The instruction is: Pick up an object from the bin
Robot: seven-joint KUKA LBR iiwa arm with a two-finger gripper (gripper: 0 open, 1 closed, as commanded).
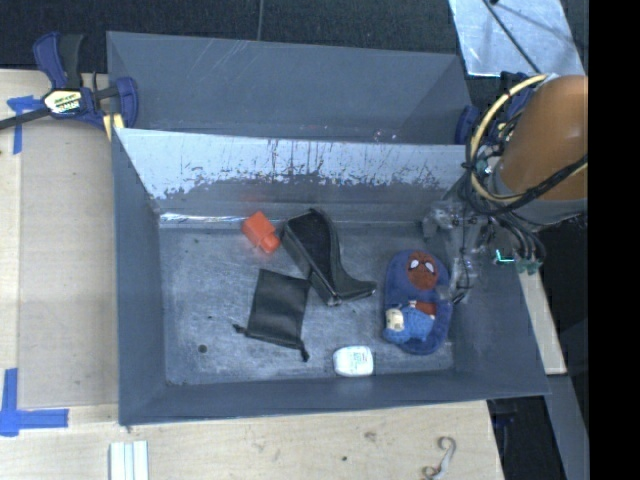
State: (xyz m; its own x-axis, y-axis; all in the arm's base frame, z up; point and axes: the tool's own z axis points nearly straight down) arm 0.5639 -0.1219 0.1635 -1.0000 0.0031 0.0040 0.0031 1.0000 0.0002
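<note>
Nothing was lifted yet: the gripper (463,276) hung at three o'clock in the bin (140,298), just beside the blue plush toy (418,308), its grip unreadable.

Plush toy (418,303) R of boot (325,258)

Grey bin (140,298), pincer (463,278) hangs low at right, just beside blue plush toy (415,313), black boot (322,253), black pouch (277,308), orange block (261,232), white piece (353,361) near front
</note>
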